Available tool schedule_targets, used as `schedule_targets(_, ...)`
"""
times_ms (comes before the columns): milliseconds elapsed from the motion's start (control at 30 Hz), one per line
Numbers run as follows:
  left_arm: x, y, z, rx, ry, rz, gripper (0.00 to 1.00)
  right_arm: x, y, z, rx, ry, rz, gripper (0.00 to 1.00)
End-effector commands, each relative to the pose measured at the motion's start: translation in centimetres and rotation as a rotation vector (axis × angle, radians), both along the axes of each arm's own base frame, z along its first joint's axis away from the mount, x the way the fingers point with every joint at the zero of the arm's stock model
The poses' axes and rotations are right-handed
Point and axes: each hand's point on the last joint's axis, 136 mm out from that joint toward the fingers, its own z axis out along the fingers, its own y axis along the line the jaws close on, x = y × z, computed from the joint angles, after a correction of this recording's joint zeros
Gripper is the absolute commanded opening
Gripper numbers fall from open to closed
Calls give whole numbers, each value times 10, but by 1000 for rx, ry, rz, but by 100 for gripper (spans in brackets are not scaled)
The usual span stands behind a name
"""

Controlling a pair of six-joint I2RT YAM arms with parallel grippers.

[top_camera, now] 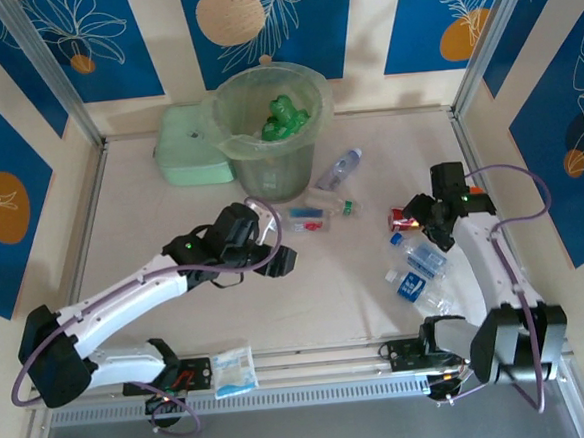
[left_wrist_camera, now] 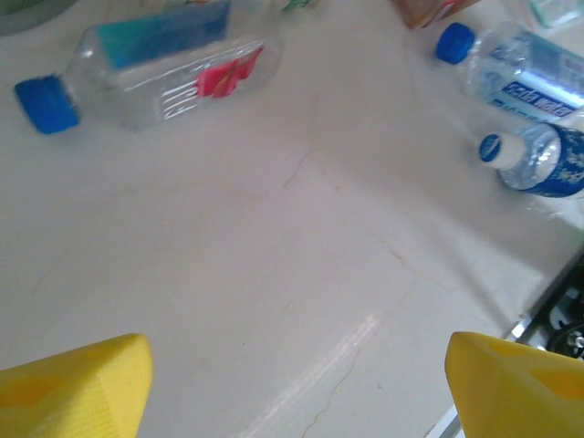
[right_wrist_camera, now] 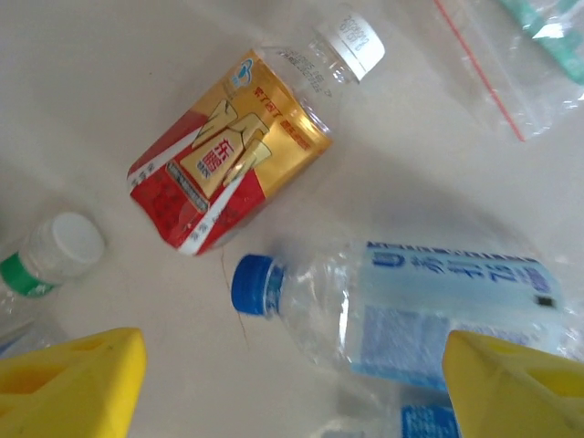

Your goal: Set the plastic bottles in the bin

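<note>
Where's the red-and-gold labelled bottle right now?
Right wrist view: the red-and-gold bottle lies beside the blue-capped bottle, on the table's right side near the right end effector.

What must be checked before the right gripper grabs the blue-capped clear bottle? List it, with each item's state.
1. Right gripper open, nothing held: ok.
2. Blue-capped bottle lying on its side just ahead of that gripper: ok.
3. Space around the bottle: not ok; the red-and-gold bottle lies close to its cap.
4. Bin upright, with room above the green bottles inside: ok.
5. Left gripper open and well apart from the target bottle: ok.
</note>
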Motion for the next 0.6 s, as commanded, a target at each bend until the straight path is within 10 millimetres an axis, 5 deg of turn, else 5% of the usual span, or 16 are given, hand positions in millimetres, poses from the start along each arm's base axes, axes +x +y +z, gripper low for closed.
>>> schedule_targets(0,3,6,15,-66,-39,79,83,28,4,-6,53,-40,-26,85)
schedule_targets(333,-5,14,1,-58,-9,98,81,78,-2,-30,73,16,-149,86)
schedule_targets(567,-9,19,-2,-49,-7,96,81,89,-3,-48,54,118,-211,85)
